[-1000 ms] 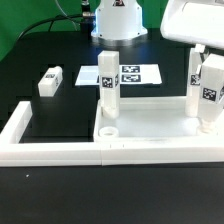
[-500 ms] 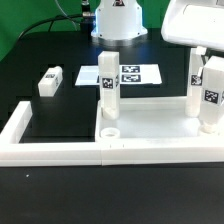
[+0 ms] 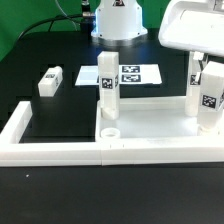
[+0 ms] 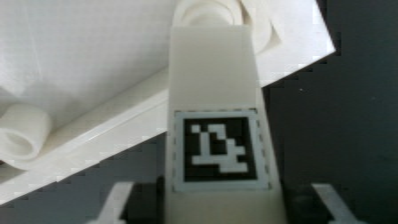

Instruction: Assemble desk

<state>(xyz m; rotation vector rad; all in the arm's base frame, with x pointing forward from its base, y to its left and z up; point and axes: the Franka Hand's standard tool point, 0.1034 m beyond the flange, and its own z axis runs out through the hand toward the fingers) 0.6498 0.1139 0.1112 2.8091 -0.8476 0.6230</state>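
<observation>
In the exterior view the white desk top (image 3: 150,122) lies on the black table (image 3: 60,110). It is tucked inside the low white border wall (image 3: 50,152), toward the exterior view's right. A standing leg (image 3: 108,90) is upright in the top's far corner on the exterior view's left. The near corner socket (image 3: 108,130) on that side is empty. A loose leg (image 3: 47,80) lies flat on the table, well apart from the top and near the marker board (image 3: 132,74). At the top's right end the gripper (image 3: 205,68) hangs over the held leg (image 3: 210,102), which stands upright with its tag toward the camera. In the wrist view the fingers (image 4: 143,205) press against both sides of that leg, pinching it just below the tag. The leg's far end reaches a round corner socket of the white top.
</observation>
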